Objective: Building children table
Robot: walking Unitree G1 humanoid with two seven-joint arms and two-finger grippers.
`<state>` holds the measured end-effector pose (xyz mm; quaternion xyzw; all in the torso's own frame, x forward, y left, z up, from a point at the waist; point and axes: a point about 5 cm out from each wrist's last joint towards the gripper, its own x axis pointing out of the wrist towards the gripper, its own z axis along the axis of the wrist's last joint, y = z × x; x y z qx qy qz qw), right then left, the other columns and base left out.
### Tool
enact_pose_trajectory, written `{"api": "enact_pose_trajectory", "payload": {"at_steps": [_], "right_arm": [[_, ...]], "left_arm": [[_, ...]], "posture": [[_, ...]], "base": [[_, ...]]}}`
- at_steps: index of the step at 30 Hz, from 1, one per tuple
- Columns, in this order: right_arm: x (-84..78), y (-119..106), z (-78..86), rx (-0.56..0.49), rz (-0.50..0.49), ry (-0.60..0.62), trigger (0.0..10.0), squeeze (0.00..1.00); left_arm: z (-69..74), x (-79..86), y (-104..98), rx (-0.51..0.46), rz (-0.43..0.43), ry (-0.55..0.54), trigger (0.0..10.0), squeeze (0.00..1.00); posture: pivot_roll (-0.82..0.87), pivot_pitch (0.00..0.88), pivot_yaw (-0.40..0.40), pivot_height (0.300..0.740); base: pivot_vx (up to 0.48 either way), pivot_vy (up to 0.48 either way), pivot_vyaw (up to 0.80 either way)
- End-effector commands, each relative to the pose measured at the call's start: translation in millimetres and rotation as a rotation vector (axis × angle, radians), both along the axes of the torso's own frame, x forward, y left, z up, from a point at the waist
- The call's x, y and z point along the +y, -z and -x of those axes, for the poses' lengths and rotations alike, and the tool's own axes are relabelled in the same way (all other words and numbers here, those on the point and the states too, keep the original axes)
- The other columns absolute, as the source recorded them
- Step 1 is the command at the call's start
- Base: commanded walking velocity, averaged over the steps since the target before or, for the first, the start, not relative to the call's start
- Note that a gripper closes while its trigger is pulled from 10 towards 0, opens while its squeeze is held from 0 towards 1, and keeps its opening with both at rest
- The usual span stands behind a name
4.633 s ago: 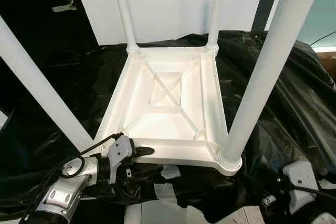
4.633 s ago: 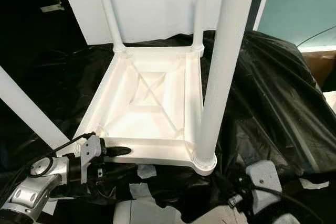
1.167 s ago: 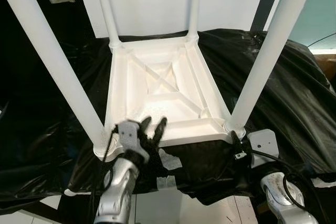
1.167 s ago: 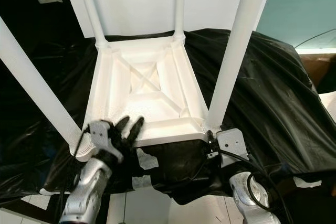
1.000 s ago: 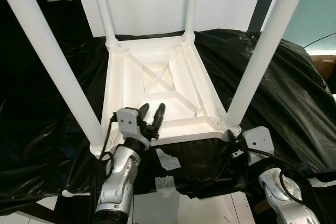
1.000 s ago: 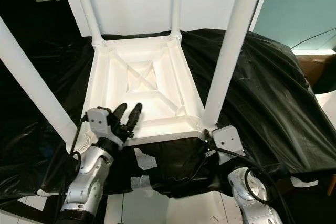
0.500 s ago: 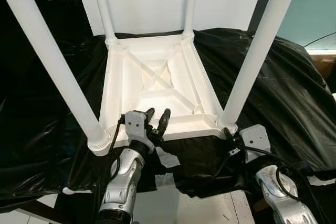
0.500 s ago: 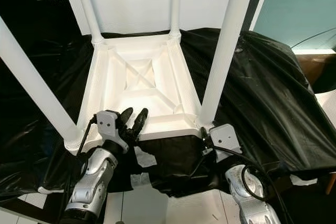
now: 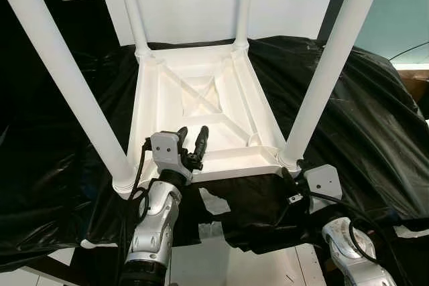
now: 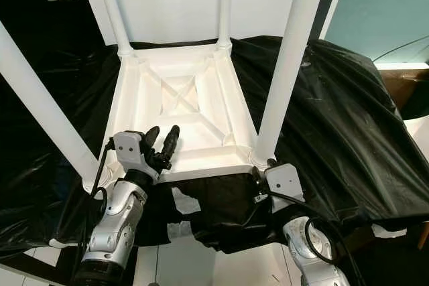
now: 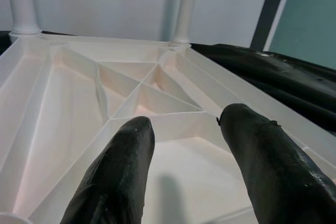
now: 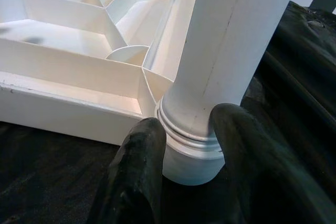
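Table (image 9: 201, 108) inverted on black sheet (image 9: 375, 118), four legs seated; flipping remains. Left gripper (image 9: 191, 142) spread, empty; right gripper (image 12: 184, 145) straddles 5 o'clock leg (image 12: 226, 51).

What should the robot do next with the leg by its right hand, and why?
Probably close the right gripper on the near right leg. Its fingers already straddle the leg's base, open and not clamped. The left gripper hovers open over the upturned table, holding nothing.

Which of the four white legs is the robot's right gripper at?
The near right leg. The right gripper has its fingers around that leg's base collar; the other three legs stand untouched.
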<state>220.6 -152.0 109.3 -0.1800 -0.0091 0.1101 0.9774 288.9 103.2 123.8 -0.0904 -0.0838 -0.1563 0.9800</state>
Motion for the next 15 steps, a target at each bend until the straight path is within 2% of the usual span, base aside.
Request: {"api": "enact_pose_trajectory", "payload": {"at_steps": [1,7,13,15], "right_arm": [[6.5,-6.0,-0.1,-0.025,-0.016,-0.034,10.0,0.0],[7.2,-9.9,-2.0,-0.049,-0.008,-0.032,10.0,0.0],[6.2,-19.4,-4.5,-0.116,0.001,0.011,10.0,0.0],[0.6,-26.1,-5.8,-0.161,0.001,0.066,10.0,0.0]], "left_arm": [[-0.9,-3.8,2.0,0.01,0.0,-0.008,10.0,0.0],[0.4,-3.5,6.8,0.038,-0.011,-0.005,10.0,0.0],[3.2,-6.6,8.5,0.029,-0.015,0.021,10.0,0.0],[3.4,-10.6,7.8,0.018,-0.021,0.036,10.0,0.0]], "posture": [[0.0,0.0,0.01,0.74],[0.0,0.0,0.014,0.74],[0.01,0.0,0.019,0.74],[0.0,0.0,0.026,0.74]], "base": [[0.0,0.0,0.0],[0.0,0.0,0.0],[0.0,0.0,0.0],[0.0,0.0,0.0]]}}
